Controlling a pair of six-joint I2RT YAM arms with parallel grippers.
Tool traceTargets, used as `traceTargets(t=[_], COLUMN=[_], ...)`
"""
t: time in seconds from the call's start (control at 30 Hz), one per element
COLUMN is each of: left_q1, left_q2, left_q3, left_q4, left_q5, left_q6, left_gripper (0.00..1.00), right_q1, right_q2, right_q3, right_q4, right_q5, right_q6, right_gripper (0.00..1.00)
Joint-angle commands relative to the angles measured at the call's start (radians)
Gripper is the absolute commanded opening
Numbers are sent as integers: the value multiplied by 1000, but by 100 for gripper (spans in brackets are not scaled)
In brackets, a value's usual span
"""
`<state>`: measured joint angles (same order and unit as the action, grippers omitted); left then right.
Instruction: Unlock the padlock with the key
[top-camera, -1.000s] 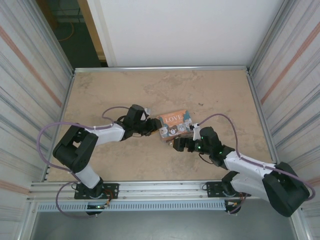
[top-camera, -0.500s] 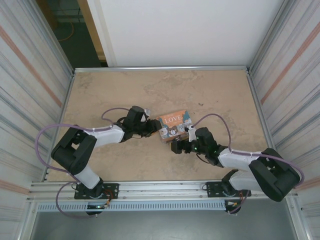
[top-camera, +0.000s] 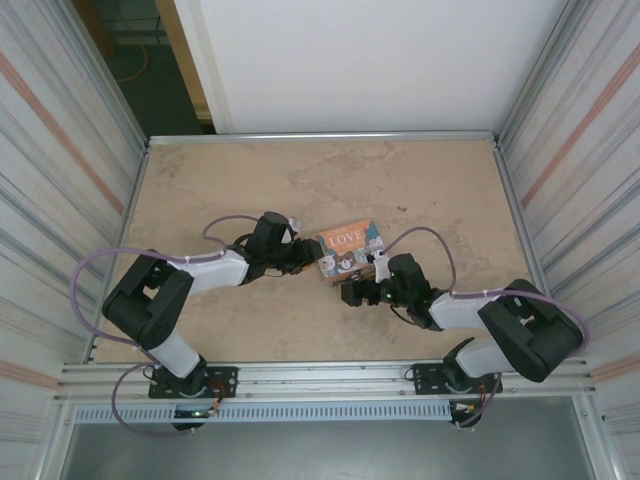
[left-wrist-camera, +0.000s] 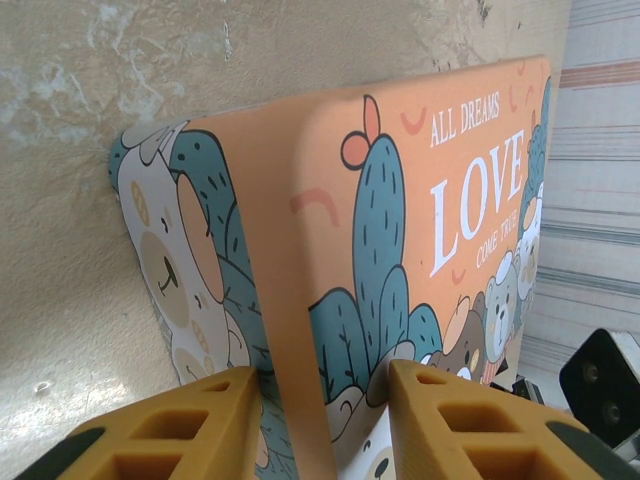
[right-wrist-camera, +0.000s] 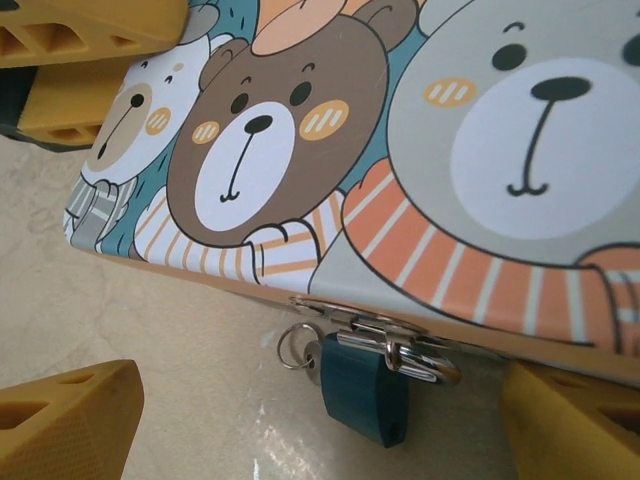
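One small teal padlock (right-wrist-camera: 364, 390) with a silver shackle lies between the spread fingers of the right gripper (right-wrist-camera: 320, 385), just ahead of its palm. It is hooked through one silver hasp (right-wrist-camera: 400, 340) on the edge of one orange-and-teal printed box (right-wrist-camera: 330, 130). The padlock's long axis runs from the hasp back toward that gripper's palm. Its body end points away from the box and hangs above the beige marbled table (right-wrist-camera: 200, 400). One small silver ring (right-wrist-camera: 292, 347) sits just beside the padlock, on the side toward the left gripper (left-wrist-camera: 322, 380); whether a key hangs on it I cannot tell. Of the two grippers, the right one's jaws stand wide, touching nothing. The left one is clamped on a corner of the box, one yellow finger on each face.
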<state>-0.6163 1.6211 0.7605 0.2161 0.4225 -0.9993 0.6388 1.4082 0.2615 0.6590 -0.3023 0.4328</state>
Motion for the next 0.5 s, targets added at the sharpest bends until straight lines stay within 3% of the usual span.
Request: traceTargets(t=[0.0,0.47], left_q1=[-4,29], left_q2=[31,23], left_q3=[-6,3], left_q4=[-122,-150], left_q5=[8,15], left_q6=[25,57], left_gripper=[38,38], right_q1=[-5,-41], right_q2=[23,32], right_q3=[10,4], right_q4=[113,134], right_q5=[-61,-195], right_q6=[-57,-118], right_gripper=[86,66])
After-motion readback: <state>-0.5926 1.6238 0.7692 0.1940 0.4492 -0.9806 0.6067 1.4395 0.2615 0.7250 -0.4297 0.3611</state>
